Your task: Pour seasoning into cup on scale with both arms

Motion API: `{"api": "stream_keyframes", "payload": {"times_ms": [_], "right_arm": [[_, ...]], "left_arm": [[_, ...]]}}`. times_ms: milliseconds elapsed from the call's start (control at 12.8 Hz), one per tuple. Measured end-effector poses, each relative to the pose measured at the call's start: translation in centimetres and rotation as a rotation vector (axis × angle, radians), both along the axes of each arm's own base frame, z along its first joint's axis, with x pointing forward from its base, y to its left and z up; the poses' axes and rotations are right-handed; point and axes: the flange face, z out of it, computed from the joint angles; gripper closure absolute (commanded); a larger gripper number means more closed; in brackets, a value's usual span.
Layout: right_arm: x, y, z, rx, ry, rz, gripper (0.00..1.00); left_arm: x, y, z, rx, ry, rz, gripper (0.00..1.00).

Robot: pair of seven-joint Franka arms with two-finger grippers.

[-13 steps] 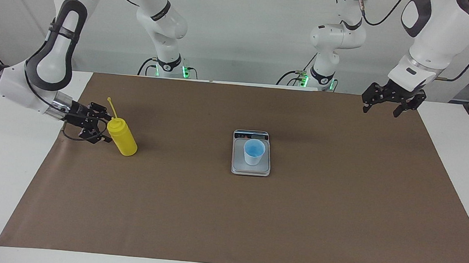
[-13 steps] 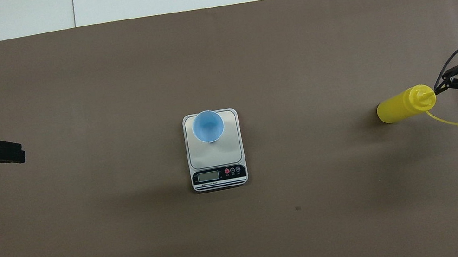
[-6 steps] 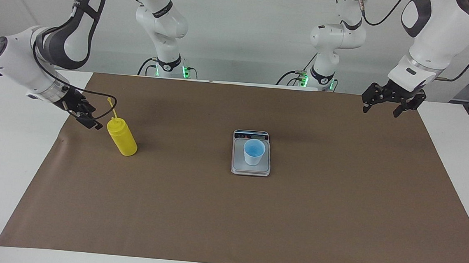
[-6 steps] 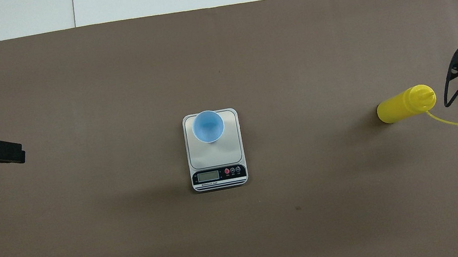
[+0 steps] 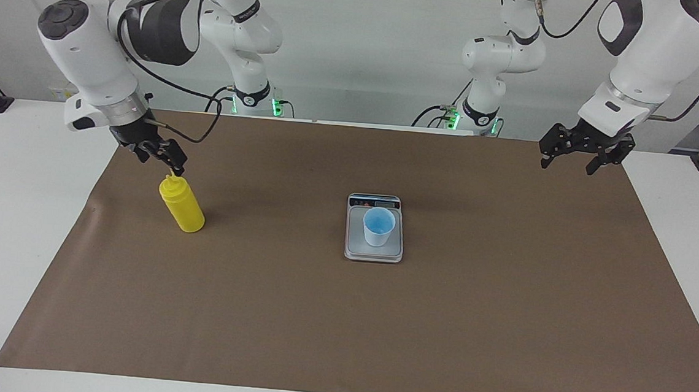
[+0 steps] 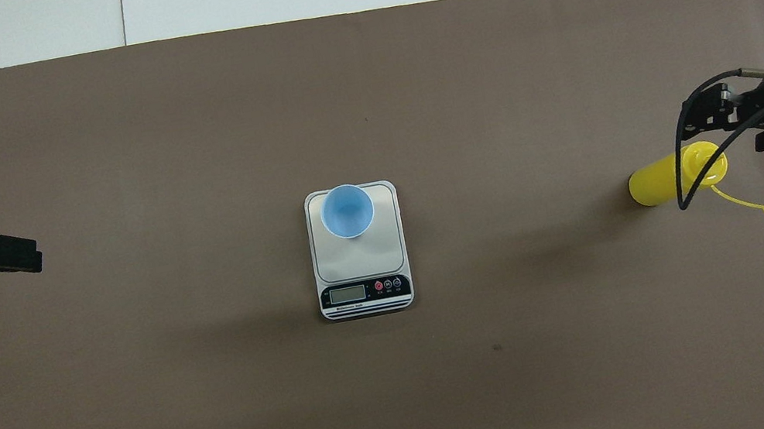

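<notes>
Bottle [image 5: 182, 207] upright, directly under spread right jaws [image 5: 162, 153]; left jaws [image 5: 580, 152] spread, waiting, well apart from cup [image 5: 379, 226].

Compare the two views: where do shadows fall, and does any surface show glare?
Facing view: soft shadows on the mat beside the bottle and around the scale, no glare. Overhead view: broad faint shadows near the scale and beside the bottle, and the display looks pale, unreadable.
</notes>
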Motion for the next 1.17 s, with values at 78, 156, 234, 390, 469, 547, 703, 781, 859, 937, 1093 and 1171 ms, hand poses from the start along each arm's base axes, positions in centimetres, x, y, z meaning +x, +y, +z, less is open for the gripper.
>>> {"api": "stream_keyframes", "payload": {"times_ms": [78, 156, 234, 390, 469, 547, 703, 781, 859, 937, 1093, 1171], "right_arm": [[0.1, 1.3, 0.8, -0.024, -0.018, 0.032, 0.0], [0.2, 2.4, 1.8, -0.035, -0.039, 0.053, 0.0], [0.2, 3.0, 3.1, -0.039, -0.061, 0.065, 0.0], [-0.1, 4.6, 6.0, -0.039, -0.08, 0.092, 0.0], [-0.3, 5.3, 6.9, -0.039, -0.081, 0.105, 0.0], [-0.6, 5.8, 7.6, -0.04, -0.079, 0.113, 0.0], [-0.9, 5.7, 8.7, -0.044, -0.067, 0.116, 0.0], [-1.1, 5.3, 9.2, -0.045, -0.06, 0.134, 0.0], [-1.2, 4.9, 9.5, -0.046, -0.05, 0.163, 0.0], [-1.4, 4.4, 9.7, -0.047, -0.037, 0.19, 0.0], [-1.9, 3.5, 9.9, -0.047, -0.019, 0.208, 0.0], [-2.0, 3.2, 10.0, -0.048, -0.013, 0.215, 0.0]], "left_arm": [[0.0, 0.0, 0.0, 0.0, 0.0, 0.0, 0.0], [0.0, 0.0, 0.0, 0.0, 0.0, 0.0, 0.0], [0.0, 0.0, 0.0, 0.0, 0.0, 0.0, 0.0], [0.0, 0.0, 0.0, 0.0, 0.0, 0.0, 0.0], [0.0, 0.0, 0.0, 0.0, 0.0, 0.0, 0.0], [0.0, 0.0, 0.0, 0.0, 0.0, 0.0, 0.0], [0.0, 0.0, 0.0, 0.0, 0.0, 0.0, 0.0], [0.0, 0.0, 0.0, 0.0, 0.0, 0.0, 0.0], [0.0, 0.0, 0.0, 0.0, 0.0, 0.0, 0.0], [0.0, 0.0, 0.0, 0.0, 0.0, 0.0, 0.0], [0.0, 0.0, 0.0, 0.0, 0.0, 0.0, 0.0], [0.0, 0.0, 0.0, 0.0, 0.0, 0.0, 0.0]]}}
